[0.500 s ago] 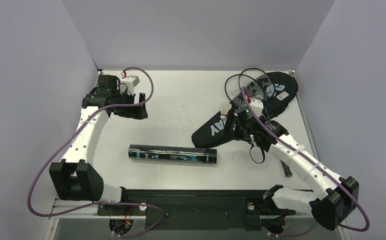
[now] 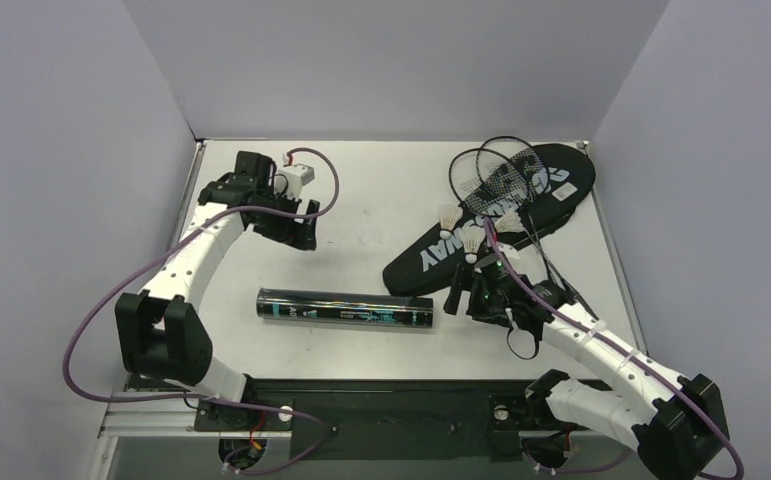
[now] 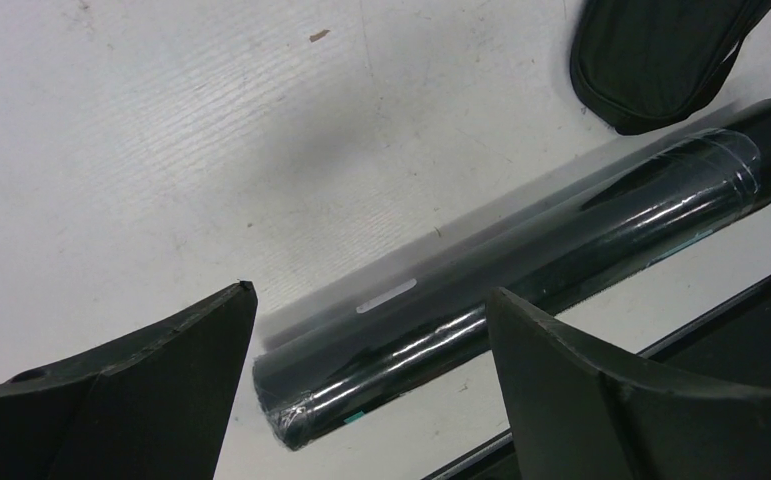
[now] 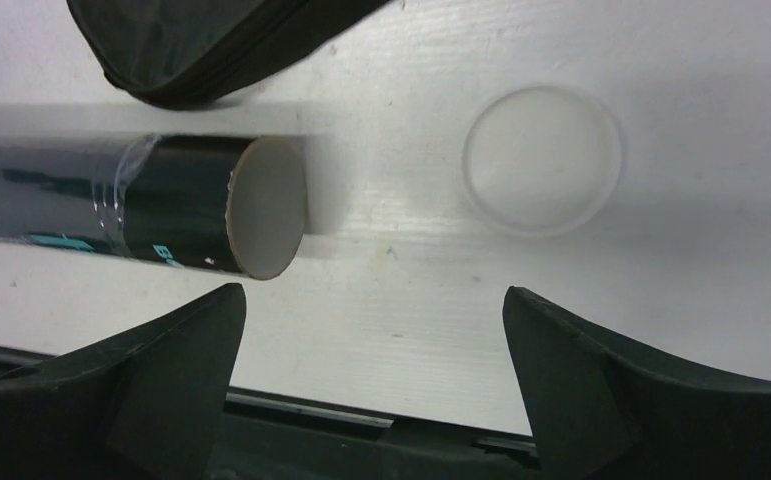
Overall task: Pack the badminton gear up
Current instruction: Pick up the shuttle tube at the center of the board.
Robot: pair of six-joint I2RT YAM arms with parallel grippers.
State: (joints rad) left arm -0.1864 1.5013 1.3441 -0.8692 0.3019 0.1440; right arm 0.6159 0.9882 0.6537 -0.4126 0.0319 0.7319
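Claws of both arms stand spread wide, and neither one pinches anything. The left claw (image 2: 299,232) hangs above the white table (image 2: 381,180). The long black tube (image 2: 346,310) with teal print lies flat on the base side of this claw, a little to its right and apart from it. In the left wrist view the tube (image 3: 521,260) runs slantwise under the gap of the claw (image 3: 369,292), with one end low between the fingers. The narrow end of the black bag (image 3: 661,50) shows farther ahead, beyond the tube.

The right claw (image 2: 464,300) hangs just beside the right end of the tube. In its own view the open mouth of the tube (image 4: 111,215) lies ahead of one finger (image 4: 141,400). A clear round cap (image 4: 543,160) lies flat ahead of the other finger, apart from the tube.

The bag (image 2: 561,180), lettered CROSSWAY, lies slantwise beyond the right claw, with its narrow end nearest to that claw. Two rackets (image 2: 501,170) rest with their strung heads overlapping on the wide far end of the bag. Three white shuttlecocks (image 2: 450,217) lie on or beside the bag, between the racket heads and the right claw.
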